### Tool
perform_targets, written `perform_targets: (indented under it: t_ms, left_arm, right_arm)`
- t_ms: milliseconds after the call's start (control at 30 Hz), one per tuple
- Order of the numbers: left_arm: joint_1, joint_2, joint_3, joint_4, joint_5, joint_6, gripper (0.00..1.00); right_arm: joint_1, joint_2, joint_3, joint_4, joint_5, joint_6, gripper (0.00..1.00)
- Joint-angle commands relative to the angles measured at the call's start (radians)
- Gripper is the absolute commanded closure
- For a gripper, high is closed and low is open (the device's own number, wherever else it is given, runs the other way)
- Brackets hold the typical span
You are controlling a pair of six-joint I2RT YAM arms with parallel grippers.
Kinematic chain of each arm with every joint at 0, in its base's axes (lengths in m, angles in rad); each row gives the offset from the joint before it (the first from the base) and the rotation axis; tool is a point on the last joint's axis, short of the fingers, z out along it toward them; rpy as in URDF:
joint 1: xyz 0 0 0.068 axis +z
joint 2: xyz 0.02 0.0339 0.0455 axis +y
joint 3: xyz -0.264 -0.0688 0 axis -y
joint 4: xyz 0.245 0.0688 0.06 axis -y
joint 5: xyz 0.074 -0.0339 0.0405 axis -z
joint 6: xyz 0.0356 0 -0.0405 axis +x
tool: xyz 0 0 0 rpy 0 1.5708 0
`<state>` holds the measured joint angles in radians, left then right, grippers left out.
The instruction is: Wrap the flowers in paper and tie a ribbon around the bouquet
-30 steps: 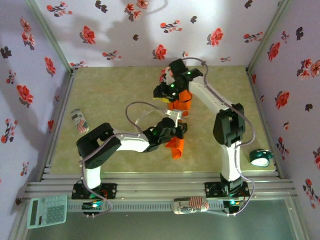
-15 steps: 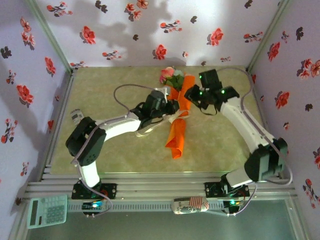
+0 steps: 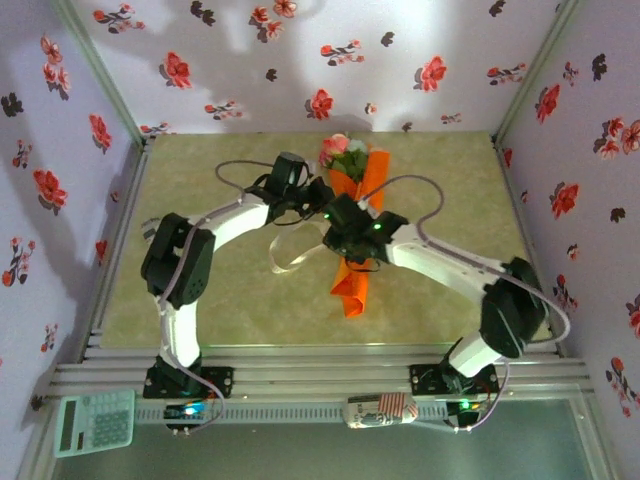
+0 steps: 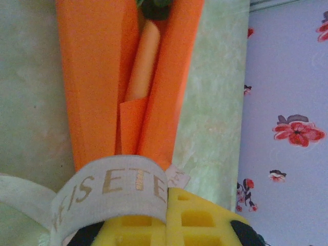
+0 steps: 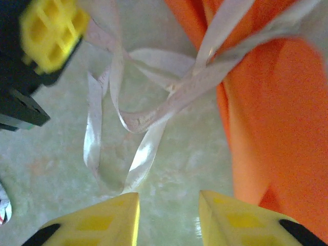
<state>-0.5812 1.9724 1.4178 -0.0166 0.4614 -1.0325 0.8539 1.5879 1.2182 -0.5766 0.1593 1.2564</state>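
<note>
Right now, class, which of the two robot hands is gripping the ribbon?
The left hand: its yellow fingers are closed on the lettered ribbon beside the orange bouquet. The right hand is open, nothing between its fingers.

In the top view, the bouquet (image 3: 350,285) is covered at mid-length by the right arm (image 3: 400,245). In the left wrist view, the lettering on the ribbon (image 4: 110,192) is cut short at lower left. In the right wrist view, the paper (image 5: 277,128) is blurred and cropped at right.
</note>
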Motion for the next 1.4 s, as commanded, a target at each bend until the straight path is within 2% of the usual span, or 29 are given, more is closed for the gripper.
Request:
perform_targets:
  t_ms: [0, 367, 567, 633, 700, 767, 900, 1067, 1367]
  left_arm:
    - [0.017, 0.04, 0.043, -0.05, 0.096, -0.054, 1.0]
    - [0.072, 0.103, 0.087, -0.085, 0.106, -0.096, 1.0]
    - [0.087, 0.153, 0.14, -0.101, 0.13, -0.117, 1.0]
    - [0.089, 0.161, 0.145, -0.1, 0.135, -0.124, 1.0]
    - [0.09, 0.164, 0.147, -0.098, 0.137, -0.128, 1.0]
    - [0.09, 0.163, 0.148, -0.1, 0.137, -0.126, 1.0]
    - [0.091, 0.162, 0.153, -0.102, 0.137, -0.129, 1.0]
    - [0.091, 0.164, 0.162, -0.103, 0.129, -0.138, 1.0]
    - [0.09, 0.166, 0.172, -0.124, 0.115, -0.15, 1.0]
  right_arm:
    - [0.031, 0.091, 0.035, 0.062, 0.085, 0.143, 0.58]
    - [0.027, 0.402, 0.227, 0.02, 0.123, 0.207, 0.5]
    - [0.014, 0.484, 0.253, 0.032, 0.113, 0.232, 0.51]
    - [0.008, 0.503, 0.267, 0.026, 0.106, 0.231, 0.54]
    - [0.006, 0.52, 0.279, 0.027, 0.099, 0.221, 0.61]
    - [0.006, 0.526, 0.286, 0.028, 0.094, 0.208, 0.79]
    - [0.009, 0.497, 0.294, -0.015, 0.099, 0.189, 0.99]
    - [0.008, 0.39, 0.302, -0.055, 0.036, 0.078, 1.0]
    - [-0.056, 0.269, 0.372, -0.325, -0.284, -0.263, 1.0]
